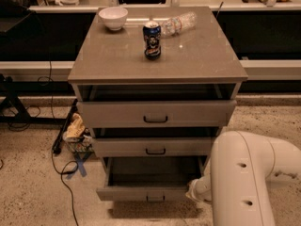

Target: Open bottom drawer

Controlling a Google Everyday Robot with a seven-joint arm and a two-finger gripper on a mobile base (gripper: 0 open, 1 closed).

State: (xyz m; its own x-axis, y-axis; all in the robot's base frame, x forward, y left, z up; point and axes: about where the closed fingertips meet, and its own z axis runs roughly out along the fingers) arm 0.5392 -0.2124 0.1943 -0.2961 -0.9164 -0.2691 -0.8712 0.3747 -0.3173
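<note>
Since the bottom drawer (pixel 141 193) sits low in the cabinet (pixel 197 65), already pulled well out, the gripper (pixel 195 192) at its right near corner, whose grip I cannot tell, should pull straight nearer, never sideways.

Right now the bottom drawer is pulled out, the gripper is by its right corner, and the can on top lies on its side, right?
No: the camera view shows the can standing upright on the cabinet top. The rest holds: the bottom drawer is pulled out and the gripper is by its right front corner, mostly behind the arm.
</note>
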